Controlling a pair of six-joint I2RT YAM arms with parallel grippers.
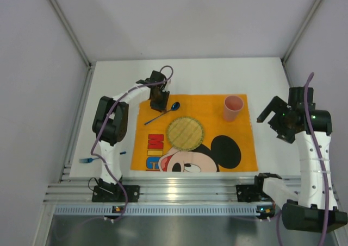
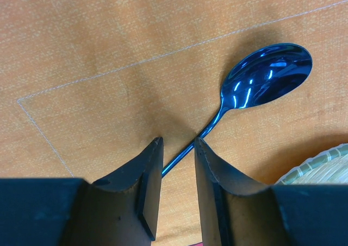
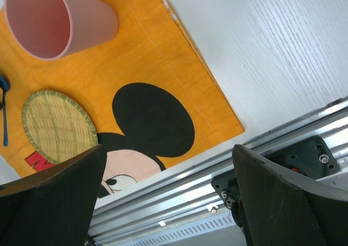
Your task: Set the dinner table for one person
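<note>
The white dinner table (image 1: 217, 75) carries an orange cartoon-mouse mat (image 1: 239, 148). On the mat lie a round woven plate (image 1: 185, 133), a pink cup (image 1: 233, 107) and a blue spoon (image 1: 163, 114). My left gripper (image 1: 159, 99) is low over the mat's far left part. In the left wrist view it (image 2: 178, 143) is open a little, with its fingers on either side of the spoon's thin handle; the spoon (image 2: 269, 72) lies flat on the mat. My right gripper (image 1: 272, 121) is wide open and empty, held above the table to the right of the cup (image 3: 49, 20).
A blue fork (image 1: 87, 160) lies on the bare table left of the mat, near the front edge. The woven plate's rim (image 2: 321, 167) is close to the right of my left fingers. Grey walls enclose the table; an aluminium rail (image 3: 217, 170) runs along the front.
</note>
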